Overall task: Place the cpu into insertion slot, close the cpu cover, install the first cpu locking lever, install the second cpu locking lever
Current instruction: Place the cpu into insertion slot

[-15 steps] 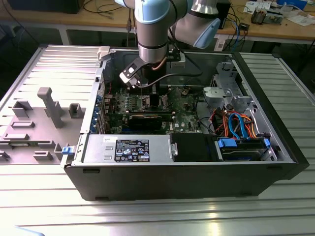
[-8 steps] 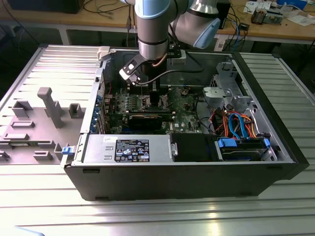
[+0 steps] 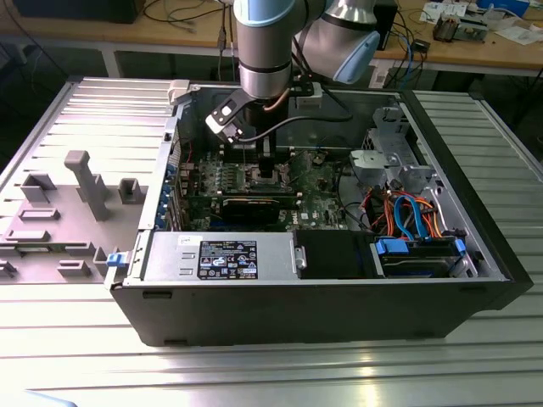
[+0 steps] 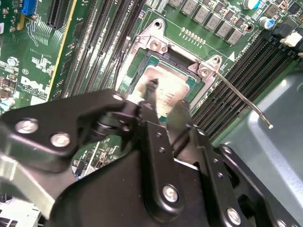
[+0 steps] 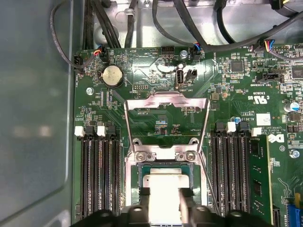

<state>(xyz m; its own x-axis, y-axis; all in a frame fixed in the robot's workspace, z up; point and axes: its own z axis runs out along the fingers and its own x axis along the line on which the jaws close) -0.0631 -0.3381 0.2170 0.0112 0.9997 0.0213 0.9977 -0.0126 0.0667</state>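
The exterior view looked down from well back at the whole open computer case on the table with my arm reaching in, while both wrist views hung close above its green board, the first square-on, the second slanted, sharing the insertion slot and the cpu.

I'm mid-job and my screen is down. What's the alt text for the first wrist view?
The gripper is right over the cpu, which sits in the insertion slot on a green motherboard. The cpu cover is flipped open, clear of the chip. Black memory slots flank the socket on both sides.
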